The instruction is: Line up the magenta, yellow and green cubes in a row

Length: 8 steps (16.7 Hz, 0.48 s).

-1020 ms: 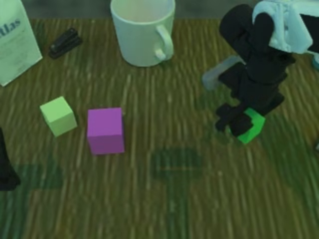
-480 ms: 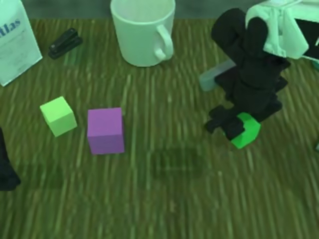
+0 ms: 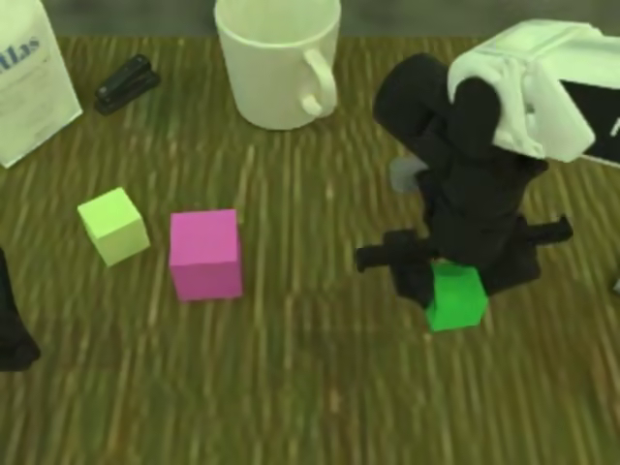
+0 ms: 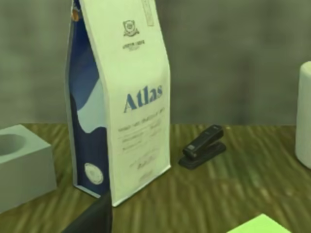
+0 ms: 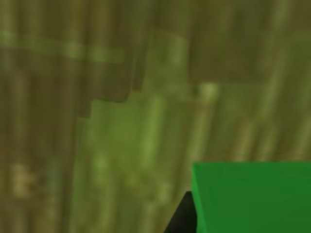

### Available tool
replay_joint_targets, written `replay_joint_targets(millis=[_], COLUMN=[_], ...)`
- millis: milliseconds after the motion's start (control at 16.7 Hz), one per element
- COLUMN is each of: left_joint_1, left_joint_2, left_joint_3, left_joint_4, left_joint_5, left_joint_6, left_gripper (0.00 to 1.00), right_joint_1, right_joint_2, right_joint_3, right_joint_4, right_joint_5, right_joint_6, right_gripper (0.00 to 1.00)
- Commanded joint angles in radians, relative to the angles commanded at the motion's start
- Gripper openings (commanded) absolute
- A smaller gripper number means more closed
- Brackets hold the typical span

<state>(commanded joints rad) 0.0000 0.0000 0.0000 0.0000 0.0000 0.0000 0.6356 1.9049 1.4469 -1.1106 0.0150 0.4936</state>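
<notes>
The right end effector [image 3: 441,281] holds the green cube [image 3: 456,297] above the bench, right of the magenta cube [image 3: 204,254] & yellow cube [image 3: 113,225]. It looks small, stiff, prob. light, so grip on two flat opposite faces is best

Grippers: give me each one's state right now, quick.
Right gripper: shut on the green cube, right of the magenta cube.
Left gripper: parked at the table's left edge.

Vivid green cube [image 3: 457,297], magenta cube [image 3: 204,254], pale yellow-green cube [image 3: 114,225]. White mug [image 3: 279,60]; white-and-blue bag [image 4: 121,97] lettered "Atlas"; black stapler [image 3: 126,83]. Streaked olive-brown tabletop [image 3: 310,387].
</notes>
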Motion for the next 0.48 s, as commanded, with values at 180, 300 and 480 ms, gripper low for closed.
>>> replay_joint_targets(millis=[180,300,480], left_joint_1=[0.0,0.0,0.0], left_joint_2=[0.0,0.0,0.0], left_joint_3=[0.0,0.0,0.0], left_joint_4=[0.0,0.0,0.0], left_joint_5=[0.0,0.0,0.0], left_joint_6=[0.0,0.0,0.0], left_gripper=[1.0,1.0,1.0], right_joint_1=[0.038,0.051,0.053], right_joint_2=[-0.042,-0.06,-0.063], right_joint_3=[-0.035,-0.047,-0.049], right_joint_4=[0.002,0.005,0.006], right_joint_5=[0.005,0.007,0.008], right_joint_6=[0.149,0.196,0.203], right_gripper=[0.0,0.0,0.0])
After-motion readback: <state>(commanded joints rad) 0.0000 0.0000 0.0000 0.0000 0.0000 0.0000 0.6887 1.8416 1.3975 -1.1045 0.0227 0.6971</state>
